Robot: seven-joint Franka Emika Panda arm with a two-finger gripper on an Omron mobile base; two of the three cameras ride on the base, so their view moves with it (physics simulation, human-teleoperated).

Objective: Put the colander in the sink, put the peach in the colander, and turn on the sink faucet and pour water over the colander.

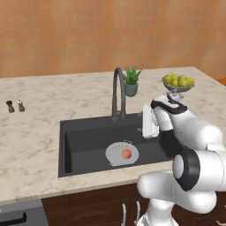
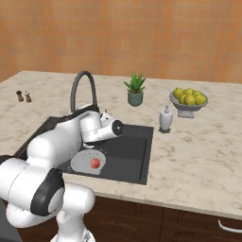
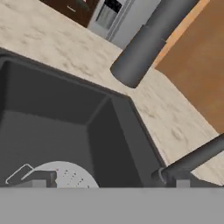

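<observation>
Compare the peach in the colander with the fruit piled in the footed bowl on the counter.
The peach is orange-red; the piled fruits are yellow-green. The peach is a single fruit lying in the white-grey colander down in the sink, while the piled fruits are several, heaped in a raised grey footed bowl on the counter beside the sink. Both kinds are small and roundish.

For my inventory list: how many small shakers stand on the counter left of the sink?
2. A dark shaker and a white-topped shaker stand side by side on the counter, far left of the sink.
</observation>
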